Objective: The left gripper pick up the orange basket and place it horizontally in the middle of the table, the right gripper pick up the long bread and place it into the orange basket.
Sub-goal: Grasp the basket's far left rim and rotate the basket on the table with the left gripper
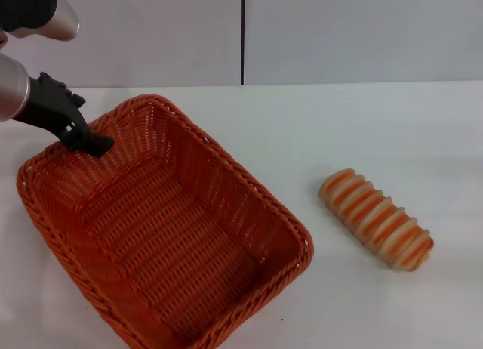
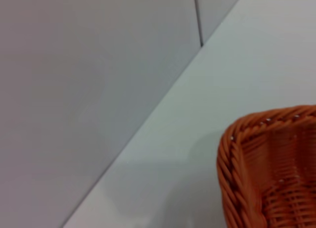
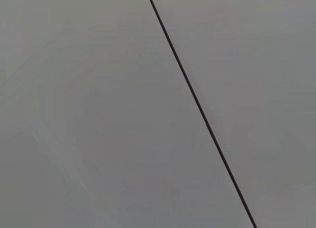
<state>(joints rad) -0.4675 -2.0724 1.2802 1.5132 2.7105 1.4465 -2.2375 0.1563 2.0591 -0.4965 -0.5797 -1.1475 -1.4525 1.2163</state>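
The orange basket [image 1: 226, 164] lies at an angle on the left half of the white table [image 1: 362, 122], empty inside. My left gripper [image 1: 89, 141] reaches in from the upper left, its black tip over the basket's far left rim and dipping just inside the wall. Whether it grips the rim I cannot make out. The left wrist view shows one braided corner of the basket [image 2: 276, 178] on the table. The long bread [image 1: 376, 219], cream with orange stripes, lies on the table to the right of the basket, well apart from it. The right gripper is out of view.
A pale wall with a dark vertical seam [image 1: 242, 35] stands behind the table. The right wrist view shows only this wall and seam [image 3: 197, 104]. Bare tabletop runs between the basket and the bread and behind both.
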